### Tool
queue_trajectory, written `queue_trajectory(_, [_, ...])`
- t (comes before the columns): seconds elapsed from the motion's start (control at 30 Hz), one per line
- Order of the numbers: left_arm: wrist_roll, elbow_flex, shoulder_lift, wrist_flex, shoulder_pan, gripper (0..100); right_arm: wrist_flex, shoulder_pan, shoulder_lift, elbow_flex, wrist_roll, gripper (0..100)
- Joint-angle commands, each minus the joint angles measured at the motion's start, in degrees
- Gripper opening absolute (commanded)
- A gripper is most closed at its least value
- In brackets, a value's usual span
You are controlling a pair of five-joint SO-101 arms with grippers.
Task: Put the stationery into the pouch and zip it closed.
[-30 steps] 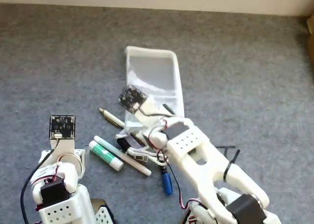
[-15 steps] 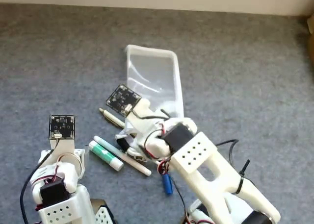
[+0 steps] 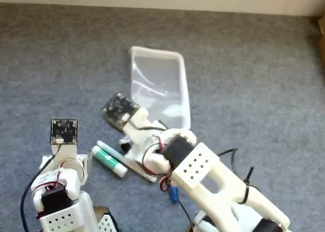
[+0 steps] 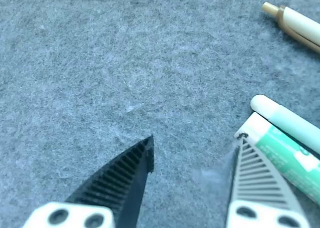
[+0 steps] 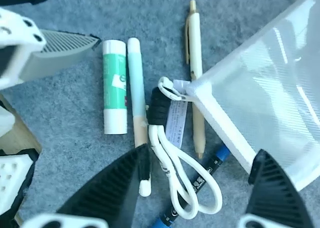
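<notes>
Grey carpet-like felt (image 3: pixel 254 64) covers the whole table. On it lies a translucent white mesh pouch (image 3: pixel 157 85), flat, with nothing I can make out inside. Its near corner sits among the loose stationery.

My right arm (image 3: pixel 203 171) stretches over that corner and the scattered items. My left arm (image 3: pixel 61 181) is off to the side, near the end of the glue stick.

My right gripper (image 5: pixel 202 150) hangs spread wide above the pile, holding nothing. My left gripper (image 4: pixel 195 138) is also spread and empty, low over bare felt, with one finger just beside the glue stick.

The stationery lies outside the pouch, close together:
- a green and white glue stick (image 5: pixel 114 88)
- a pale mint pen (image 5: pixel 135 88) right beside it
- a beige click pen (image 5: pixel 194 48) running under the pouch corner
- a blue marker (image 5: pixel 210 173) partly under the pouch edge

A black piece with a looped white cord (image 5: pixel 185 178) lies between the pens. I cannot tell whether it belongs to the pouch.

I judge this to be the first pickup, with packing not yet begun. Next, my right gripper should come down across one barrel, clear of the cord. I cannot see whether the zip is open.
</notes>
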Motion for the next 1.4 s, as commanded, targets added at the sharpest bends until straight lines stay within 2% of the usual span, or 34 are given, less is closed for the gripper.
queue_trajectory(0.0, [0.53, -0.4, -0.4, -1.05, -0.13, 25, -4.09, -3.47, -2.51, -0.31, -0.53, 30.3])
queue_trajectory(0.2, [0.53, -0.31, -0.4, -1.05, -0.13, 25, -12.53, -4.09, -2.51, 6.2, -0.53, 30.0])
queue_trajectory(0.4, [0.53, -0.31, -0.4, -1.05, -0.04, 25, -15.43, -4.18, -2.51, 7.16, -0.53, 23.8])
queue_trajectory(0.63, [0.53, -0.31, -0.4, -1.05, -0.04, 25, -15.08, -4.18, 2.95, 6.2, -2.73, 23.8])
queue_trajectory(0.83, [0.53, -0.31, -0.4, -1.05, -0.04, 25, -9.19, -4.18, 15.78, -5.41, -7.03, 23.8])
queue_trajectory(1.0, [0.53, -0.31, -0.4, -1.05, -0.04, 25, -8.84, -4.18, 23.78, -12.0, -8.7, 23.8])
queue_trajectory(1.37, [0.53, -0.31, -0.4, -1.05, -0.04, 25, -8.92, -4.18, 33.36, -13.23, -10.29, 23.5])
